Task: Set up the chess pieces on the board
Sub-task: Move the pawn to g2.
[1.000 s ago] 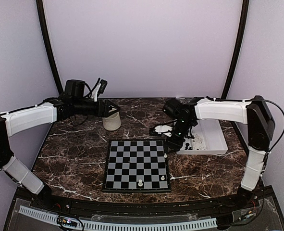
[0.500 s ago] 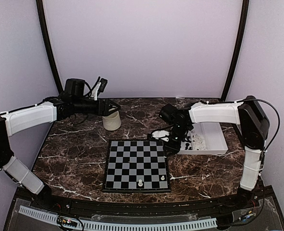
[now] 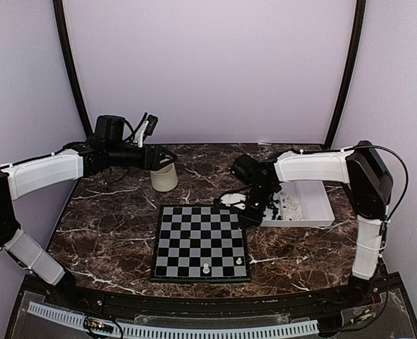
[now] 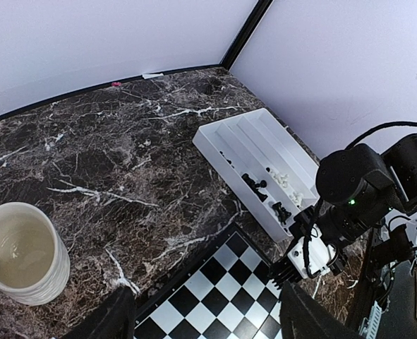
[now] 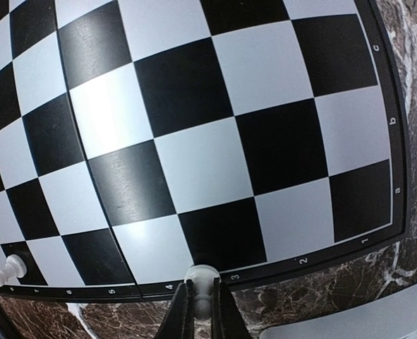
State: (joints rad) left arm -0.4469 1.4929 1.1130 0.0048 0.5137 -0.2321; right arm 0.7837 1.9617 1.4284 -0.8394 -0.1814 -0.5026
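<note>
Right gripper (image 5: 202,302) is clamped on 1 white pawn (image 5: 202,280) at the chessboard's (image 5: 194,141) rim. Left gripper (image 3: 166,157) has its fingers spread and hangs near the white cup (image 3: 164,179), well apart from the chessboard.

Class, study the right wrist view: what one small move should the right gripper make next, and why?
Probably a short, straight lift. The right gripper is shut on a small white plastic chess piece, which stands at the dark rim of the black-and-grey checked board rather than on a square. Raising it first should let it clear the rim before it is carried inward.
</note>
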